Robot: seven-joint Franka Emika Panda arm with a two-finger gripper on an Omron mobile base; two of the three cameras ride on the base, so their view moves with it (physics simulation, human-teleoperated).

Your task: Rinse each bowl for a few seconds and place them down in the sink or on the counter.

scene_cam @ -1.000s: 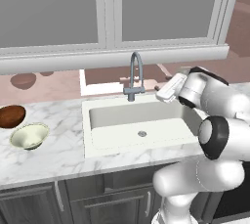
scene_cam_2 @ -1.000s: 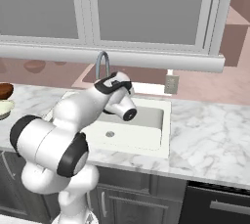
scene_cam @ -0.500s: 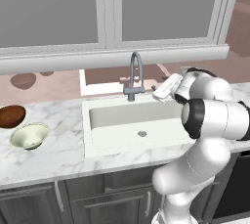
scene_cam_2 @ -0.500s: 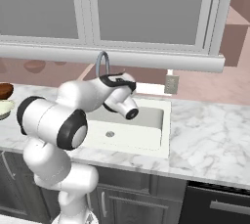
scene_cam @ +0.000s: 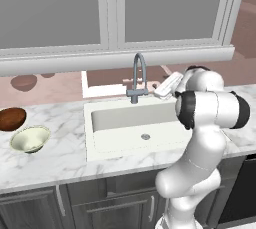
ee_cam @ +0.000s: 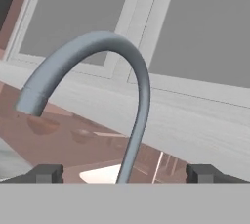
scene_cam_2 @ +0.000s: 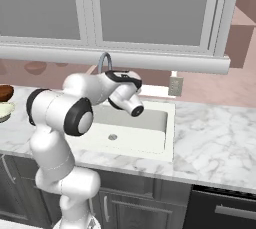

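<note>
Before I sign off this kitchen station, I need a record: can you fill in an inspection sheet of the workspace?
Surface: white marble counter, grey veining, over dark cabinets.
Job's things: brown bowl and cream bowl side by side on the counter left of the sink; neither in the basin. No water seen at the faucet.
Clutter: nothing seen.
Grippers: gripper open, holding nothing, fingertips short of the faucet neck.
Cables: nothing seen.
Surroundings: window above the sink; wall outlet to its right.
</note>
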